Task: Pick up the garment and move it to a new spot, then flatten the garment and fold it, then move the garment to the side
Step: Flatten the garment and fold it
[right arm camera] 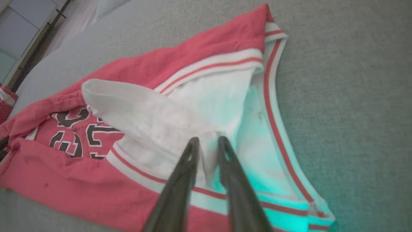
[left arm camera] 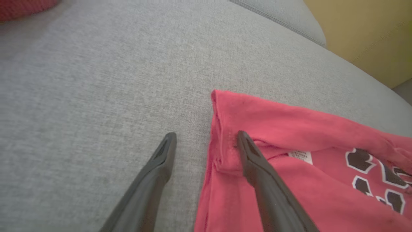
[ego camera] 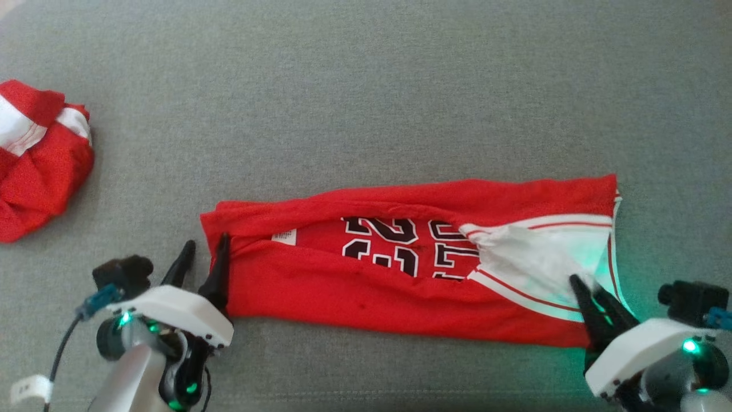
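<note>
Garment (ego camera: 354, 292), red with white trim, folded lengthwise; left pincer (ego camera: 206, 243) wide, right pincer (ego camera: 584, 286) narrow on white cloth.

you are looking down at the garment (ego camera: 320, 292) lying stretched left to right across the near middle of the cushion (ego camera: 366, 86), its two long edges folding in toward the middle. a crumpled bundle of cloth (ego camera: 40, 160) is sitting well apart at the far left, a little farther back. your left gripper (ego camera: 206, 240) is straddling the garment's left end, one finger lying on the cloth and the other hanging over the bare cushion just beside it. your right gripper (ego camera: 583, 283) is sitting at the garment's right end, near its front edge, its tips touching the cloth that is folding over there.
</note>
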Controlling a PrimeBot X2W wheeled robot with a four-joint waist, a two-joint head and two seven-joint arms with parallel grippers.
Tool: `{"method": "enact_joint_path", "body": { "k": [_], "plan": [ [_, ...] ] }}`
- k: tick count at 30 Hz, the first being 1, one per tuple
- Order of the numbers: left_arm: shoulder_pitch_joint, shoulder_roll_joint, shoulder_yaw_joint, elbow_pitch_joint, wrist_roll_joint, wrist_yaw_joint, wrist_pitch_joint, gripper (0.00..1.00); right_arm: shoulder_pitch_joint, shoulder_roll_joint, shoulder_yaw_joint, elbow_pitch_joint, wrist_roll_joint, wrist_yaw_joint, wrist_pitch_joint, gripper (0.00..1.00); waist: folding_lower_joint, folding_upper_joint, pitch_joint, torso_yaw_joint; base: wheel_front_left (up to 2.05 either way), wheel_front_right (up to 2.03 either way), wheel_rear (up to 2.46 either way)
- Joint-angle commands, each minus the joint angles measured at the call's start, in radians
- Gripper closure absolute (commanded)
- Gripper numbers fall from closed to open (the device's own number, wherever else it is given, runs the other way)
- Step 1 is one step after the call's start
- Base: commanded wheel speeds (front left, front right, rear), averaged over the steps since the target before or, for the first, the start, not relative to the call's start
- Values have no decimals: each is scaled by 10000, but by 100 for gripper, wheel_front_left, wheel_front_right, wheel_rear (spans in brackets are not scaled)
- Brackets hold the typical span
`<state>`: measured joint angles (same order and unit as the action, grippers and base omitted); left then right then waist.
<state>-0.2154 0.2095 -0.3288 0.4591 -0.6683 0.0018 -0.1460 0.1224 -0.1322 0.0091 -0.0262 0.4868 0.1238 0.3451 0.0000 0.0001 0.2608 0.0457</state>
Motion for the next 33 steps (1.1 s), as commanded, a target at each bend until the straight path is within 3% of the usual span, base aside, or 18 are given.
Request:
{"method": "enact_joint_path", "body": {
  "k": [1, 7, 16, 23, 33],
  "plan": [
    [91, 344, 312, -262, 193, 237, -220, 0, 10, -68, 159, -467, -170, 69, -102, 0, 0, -1, -72, -40, 0, 0, 0],
    [520, 395, 371, -807, 645, 812, -740, 0, 95, 41, 175, -905, -755, 69, -727, 0, 0, -1, -227, -92, 0, 0, 0],
    [1030, 354, 615, -3013, 2046, 1771, -1144, 0, -456, 346, -249, -1837, -1997, 69, -2353, 0, 0, -1, -637, -97, 0, 0, 0],
    [1354, 379, 571, -4359, 3034, 1887, -1154, 0, -598, 349, -95, -2114, -2626, 69, -2807, 0, 0, -1, -1112, -179, 0, 0, 0],
    [1762, 443, 131, -4585, 3363, 1938, -1075, 0, -176, 429, 21, -1959, -2708, 69, -2715, 0, 0, -1, -1435, -169, 0, 0, 0]
  ]
}}
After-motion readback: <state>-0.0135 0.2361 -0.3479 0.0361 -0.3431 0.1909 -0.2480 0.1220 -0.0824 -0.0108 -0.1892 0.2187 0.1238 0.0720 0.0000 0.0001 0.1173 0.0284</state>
